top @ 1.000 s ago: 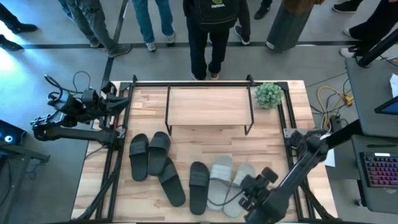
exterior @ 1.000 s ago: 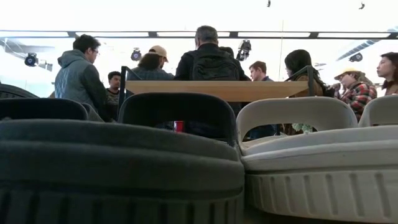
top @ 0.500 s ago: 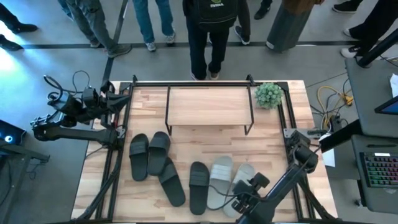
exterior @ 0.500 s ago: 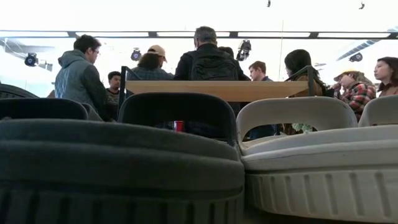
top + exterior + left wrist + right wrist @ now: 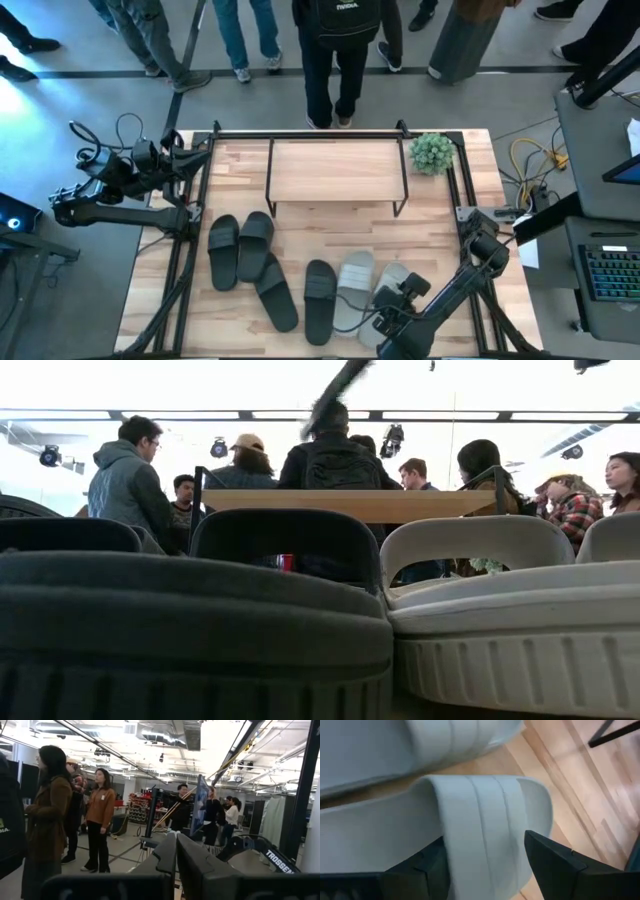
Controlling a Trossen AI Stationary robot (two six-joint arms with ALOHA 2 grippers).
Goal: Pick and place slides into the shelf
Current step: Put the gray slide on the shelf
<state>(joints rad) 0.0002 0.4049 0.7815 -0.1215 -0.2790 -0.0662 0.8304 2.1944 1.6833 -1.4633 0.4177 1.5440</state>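
- The right pincer [image 5: 482,862] is spread wide, one finger on each side of the strap of a pale slide [image 5: 470,820], not clenched on it.
- That slide [image 5: 390,290] lies at the desk's [image 5: 240,170] near right, beside its pale twin [image 5: 352,290].
- Four black slides [image 5: 240,250] lie to their left, in front of the shelf [image 5: 335,170].
- The left pincer [image 5: 175,865] is clenched, over the desk's left edge.

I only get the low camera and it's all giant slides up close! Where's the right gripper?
Observer: The right gripper is down at the outer pale slide, its fingers open on either side of the strap.
Operator: Is any slide on the shelf?
Observer: None on the shelf top board. The black slides and both pale ones lie on the table in front.
Operator: And the left arm?
Observer: The left gripper waits shut at the table's left edge.
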